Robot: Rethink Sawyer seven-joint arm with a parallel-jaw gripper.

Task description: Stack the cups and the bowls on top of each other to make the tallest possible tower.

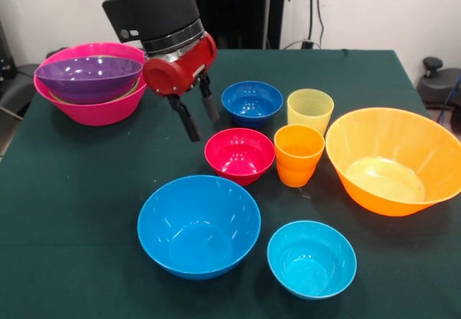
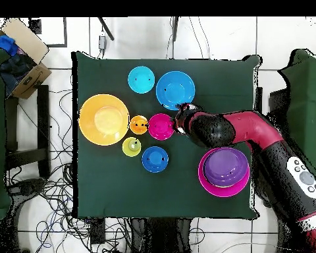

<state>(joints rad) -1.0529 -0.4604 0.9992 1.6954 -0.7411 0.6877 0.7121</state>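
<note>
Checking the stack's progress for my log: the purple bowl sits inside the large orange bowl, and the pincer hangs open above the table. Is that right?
One thing is off: the purple bowl sits inside the large pink bowl, not the large orange bowl, which holds nothing. The front view shows this plainly. The rest stands: the pincer hangs open above the table.

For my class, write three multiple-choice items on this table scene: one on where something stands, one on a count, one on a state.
1. The orange cup stands right in front of:
A the yellow cup
B the pink bowl
C the cyan bowl

2. Cups on the table:
A one
B two
C four

3. The gripper is:
A shut on a cup
B open, holding nothing
C inside a bowl

Answers:
1 A, the front view shows the yellow cup just behind it.
2 B, only one yellow and one orange.
3 B, its fingers hang apart in the air.
</note>
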